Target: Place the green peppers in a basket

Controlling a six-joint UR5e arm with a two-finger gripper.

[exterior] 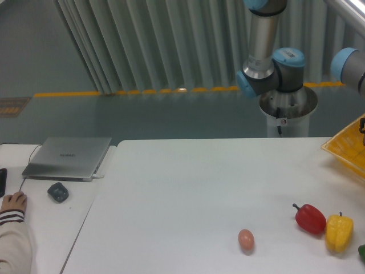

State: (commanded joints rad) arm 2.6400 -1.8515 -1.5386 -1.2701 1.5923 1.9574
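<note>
No text, brand or number was legible. The closed laptop (68, 157) on the side counter (51, 222) carried a small mark at the center of its lid, too blurred to read. A small white tag (281, 121) on the robot pedestal (288, 117) showed red marks, likewise unreadable.

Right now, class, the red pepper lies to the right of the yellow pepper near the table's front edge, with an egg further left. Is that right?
Not quite. The camera view shows the red pepper to the left of the yellow pepper, not the right. The rest holds: both lie near the front edge of the table, and the egg sits further left.
</note>
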